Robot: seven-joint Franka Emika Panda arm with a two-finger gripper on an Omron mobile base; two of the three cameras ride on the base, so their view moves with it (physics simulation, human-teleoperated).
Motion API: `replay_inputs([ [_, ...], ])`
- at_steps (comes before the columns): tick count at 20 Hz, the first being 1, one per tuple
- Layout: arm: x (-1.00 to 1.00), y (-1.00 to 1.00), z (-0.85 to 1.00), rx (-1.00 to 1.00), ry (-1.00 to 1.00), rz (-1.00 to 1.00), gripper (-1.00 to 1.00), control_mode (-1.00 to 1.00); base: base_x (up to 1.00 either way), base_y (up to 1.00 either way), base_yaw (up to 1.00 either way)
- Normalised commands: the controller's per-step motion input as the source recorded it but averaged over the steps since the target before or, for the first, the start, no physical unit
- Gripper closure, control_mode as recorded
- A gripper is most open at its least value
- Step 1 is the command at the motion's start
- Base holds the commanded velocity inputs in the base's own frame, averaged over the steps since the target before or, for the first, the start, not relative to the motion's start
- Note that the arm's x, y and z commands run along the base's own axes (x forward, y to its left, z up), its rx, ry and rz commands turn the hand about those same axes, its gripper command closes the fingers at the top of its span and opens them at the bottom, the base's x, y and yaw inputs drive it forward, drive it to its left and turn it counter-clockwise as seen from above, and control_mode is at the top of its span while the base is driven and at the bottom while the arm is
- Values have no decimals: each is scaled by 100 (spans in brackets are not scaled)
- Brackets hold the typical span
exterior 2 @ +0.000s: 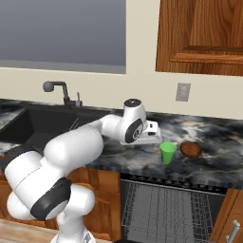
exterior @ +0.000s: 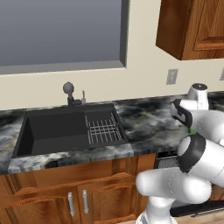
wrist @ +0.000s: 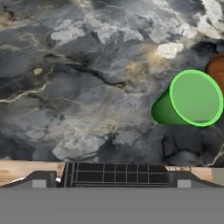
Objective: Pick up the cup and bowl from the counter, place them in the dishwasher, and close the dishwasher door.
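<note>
**Over the counter, jaws wide, nothing held**

Near the counter's (exterior 2: 209, 156) front edge, to the right of the sink (exterior: 57, 129), I see the cup (exterior 2: 167, 152) standing upright with the bowl (exterior 2: 191, 149) just beside it on its right, a small gap between them. Both sit above the dishwasher (exterior 2: 166, 209), whose grey wire rack shows below the pale counter edge in the right base view. From that view I can make out that the dishwasher door lies open.

Bare marbled stone runs from the cup leftward to the sink's rim, and more stone lies behind the two pieces toward the back wall with its outlet (exterior 2: 182, 91). On the right past the bowl the counter goes on to the picture's edge. An upper wooden cabinet (exterior 2: 204, 38) hangs above that end, well clear of the arm.

My arm folds up from the base and reaches forward, with the wrist level over the counter just left of the cup. The gripper (exterior 2: 153, 133) points down at the stone; in the hand view the cup's open mouth (wrist: 195, 98) lies off to the upper right, and a sliver of the bowl (wrist: 217, 72) sits at the right edge beyond it.

The two finger tips (wrist: 41, 180) stand far apart, spread as wide as they go, touching nothing and holding nothing.
</note>
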Motion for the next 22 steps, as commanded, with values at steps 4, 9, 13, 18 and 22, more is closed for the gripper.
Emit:
replay_inputs([
  [4,32,-26,-19,0,0,0,-100,-100,0,0,0],
  [9,36,-22,-12,0,0,0,-100,-100,0,0,0],
  [13,36,-19,-11,0,0,0,-100,-100,0,0,0],
  [18,36,-21,-16,0,0,0,-100,-100,0,0,0],
  [22,25,-21,-24,0,0,0,-100,-100,0,0,0],
])
